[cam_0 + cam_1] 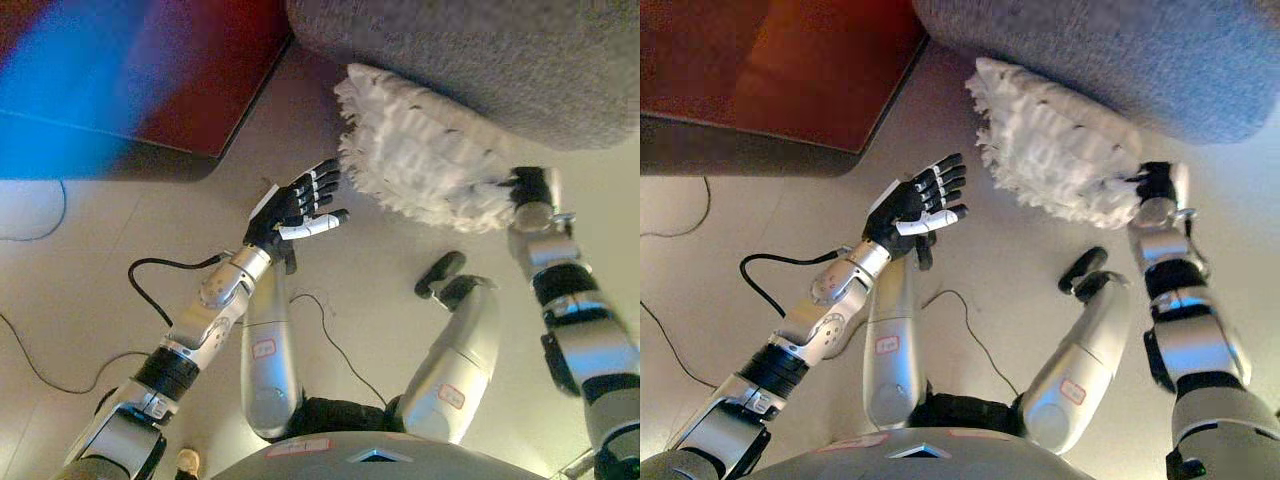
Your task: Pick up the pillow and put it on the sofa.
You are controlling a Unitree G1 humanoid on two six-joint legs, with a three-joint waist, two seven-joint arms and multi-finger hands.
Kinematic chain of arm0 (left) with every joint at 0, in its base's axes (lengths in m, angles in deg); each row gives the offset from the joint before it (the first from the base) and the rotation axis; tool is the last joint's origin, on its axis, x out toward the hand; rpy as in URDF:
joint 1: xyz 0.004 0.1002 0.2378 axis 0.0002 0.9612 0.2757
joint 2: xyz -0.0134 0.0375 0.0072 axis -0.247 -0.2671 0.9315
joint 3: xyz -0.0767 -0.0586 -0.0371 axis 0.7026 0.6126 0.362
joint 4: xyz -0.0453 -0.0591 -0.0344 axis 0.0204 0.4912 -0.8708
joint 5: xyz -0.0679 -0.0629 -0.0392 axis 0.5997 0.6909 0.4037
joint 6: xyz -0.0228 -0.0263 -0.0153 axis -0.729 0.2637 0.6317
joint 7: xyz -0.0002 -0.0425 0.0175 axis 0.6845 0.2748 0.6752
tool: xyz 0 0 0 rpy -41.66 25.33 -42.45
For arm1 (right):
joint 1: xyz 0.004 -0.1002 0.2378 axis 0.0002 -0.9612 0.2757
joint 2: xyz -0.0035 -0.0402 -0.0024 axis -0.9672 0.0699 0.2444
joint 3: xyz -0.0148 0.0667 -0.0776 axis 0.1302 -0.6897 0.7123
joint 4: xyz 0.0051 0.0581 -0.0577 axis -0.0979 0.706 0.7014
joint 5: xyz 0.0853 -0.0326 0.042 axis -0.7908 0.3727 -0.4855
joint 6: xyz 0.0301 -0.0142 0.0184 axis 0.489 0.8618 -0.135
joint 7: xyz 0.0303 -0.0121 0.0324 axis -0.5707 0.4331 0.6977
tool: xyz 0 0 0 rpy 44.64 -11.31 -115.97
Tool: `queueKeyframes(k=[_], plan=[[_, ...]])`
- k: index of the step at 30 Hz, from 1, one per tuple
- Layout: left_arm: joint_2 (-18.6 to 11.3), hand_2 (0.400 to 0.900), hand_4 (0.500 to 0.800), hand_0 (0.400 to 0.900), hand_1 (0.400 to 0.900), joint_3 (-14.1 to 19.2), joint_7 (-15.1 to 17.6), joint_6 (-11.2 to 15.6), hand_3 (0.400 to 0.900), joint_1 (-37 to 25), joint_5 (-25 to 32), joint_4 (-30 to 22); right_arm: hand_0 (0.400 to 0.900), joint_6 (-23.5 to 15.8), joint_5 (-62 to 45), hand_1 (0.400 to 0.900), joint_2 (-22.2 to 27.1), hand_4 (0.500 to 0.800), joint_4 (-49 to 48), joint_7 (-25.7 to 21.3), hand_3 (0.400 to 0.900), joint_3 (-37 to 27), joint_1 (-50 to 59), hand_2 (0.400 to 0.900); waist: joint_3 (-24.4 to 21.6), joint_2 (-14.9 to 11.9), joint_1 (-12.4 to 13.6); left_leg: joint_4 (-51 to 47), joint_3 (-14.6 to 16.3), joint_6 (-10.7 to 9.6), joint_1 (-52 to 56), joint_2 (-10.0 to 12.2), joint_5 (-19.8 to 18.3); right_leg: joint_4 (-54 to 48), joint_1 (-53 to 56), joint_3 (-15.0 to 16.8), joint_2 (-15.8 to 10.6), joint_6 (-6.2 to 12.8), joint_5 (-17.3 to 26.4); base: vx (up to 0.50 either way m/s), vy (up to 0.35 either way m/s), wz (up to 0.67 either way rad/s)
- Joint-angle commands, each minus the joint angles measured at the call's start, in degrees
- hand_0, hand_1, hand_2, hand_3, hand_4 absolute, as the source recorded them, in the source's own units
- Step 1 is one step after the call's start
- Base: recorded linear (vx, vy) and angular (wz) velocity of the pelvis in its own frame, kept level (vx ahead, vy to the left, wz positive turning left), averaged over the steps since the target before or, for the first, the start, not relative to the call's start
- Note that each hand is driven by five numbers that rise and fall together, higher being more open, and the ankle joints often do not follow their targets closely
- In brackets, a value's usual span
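A white shaggy pillow (425,150) hangs from my right hand above the floor, in front of the grey sofa (480,60). My left hand (300,205) hovers just left of the pillow's near corner, fingers straight and spread, a small gap from the fringe. My right hand (530,190) is at the pillow's right end; its fingers are buried in the fluffy fabric and hidden.
A dark red table (170,70) stands at the upper left, its corner near the sofa's left edge. Beige floor (90,290) stretches around the arms.
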Motion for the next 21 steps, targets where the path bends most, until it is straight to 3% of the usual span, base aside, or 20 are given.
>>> queueKeyframes(k=[1, 5, 10, 13, 17, 21], plan=[[-0.42, 0.900, 0.800, 0.900, 0.900, 3.60, 3.35, 4.24, 0.900, -0.33, -2.16, -7.28, 0.400, -7.35, 4.61, 0.400, -2.38, 0.500, -15.19, -5.22, 0.400, -4.99, -3.22, 0.400, -2.49, -3.33, -0.81, -8.91, 1.29, 0.50, 13.36, 2.40, -1.39, -17.94, 7.24, 2.86, -1.90, 4.42, 15.89, 0.11, -0.011, -0.09], [0.70, 0.900, 0.800, 0.900, 0.900, 5.96, 5.93, 4.14, 0.900, 1.81, -1.15, -6.62, 0.400, -9.68, 16.75, 0.400, -3.87, 0.500, -24.51, -8.82, 0.400, -6.46, -11.75, 0.400, -5.33, -4.86, -2.25, -19.07, 4.03, 0.85, 22.51, 1.65, 1.40, -28.88, 16.68, 1.07, 0.72, 5.38, 19.22, 0.08, 0.006, -0.05], [2.84, 0.900, 0.800, 0.900, 0.900, 7.90, 7.59, 2.85, 0.900, 3.20, -1.37, -5.62, 0.400, -7.94, 33.68, 0.400, -1.80, 0.500, -31.73, -13.89, 0.400, -6.48, -16.96, 0.400, -10.07, -6.24, -3.31, -29.92, 8.91, 1.26, 33.92, -0.29, 3.99, -39.75, 28.65, -2.46, 5.14, 5.65, 22.32, 0.03, 0.065, -0.05], [4.49, 0.900, 0.800, 0.900, 0.900, 9.48, 9.33, 0.74, 0.900, 4.88, -1.01, -5.09, 0.400, -6.65, 41.72, 0.400, -0.74, 0.500, -35.71, -13.73, 0.400, -7.15, -20.48, 0.400, -13.45, -6.95, -3.84, -34.43, 10.96, 1.90, 41.14, -1.47, 4.17, -44.24, 35.15, -3.51, 7.46, 5.65, 23.68, 0.09, 0.109, -0.13], [5.91, 0.900, 0.800, 0.900, 0.900, 11.59, 10.26, -2.81, 0.900, 7.80, -0.98, -4.78, 0.400, -7.59, 45.15, 0.400, -0.36, 0.500, -39.95, -10.70, 0.400, -8.83, -24.77, 0.400, -17.74, -8.68, -4.17, -36.61, 12.85, 3.10, 47.70, -2.44, 2.76, -45.30, 39.23, -3.70, 8.36, 5.65, 26.83, 0.12, 0.059, -0.22], [6.90, 0.900, 0.800, 0.900, 0.900, 12.41, 12.82, -4.83, 0.900, 8.13, -1.08, -3.15, 0.400, -11.94, 41.46, 0.400, 1.70, 0.500, -43.65, -6.78, 0.400, -10.95, -25.81, 0.400, -20.77, -10.37, -5.22, -36.77, 15.14, 3.91, 53.18, -2.64, 0.05, -46.17, 40.54, -3.97, 8.81, 5.65, 30.96, 0.01, 0.032, -0.32]])
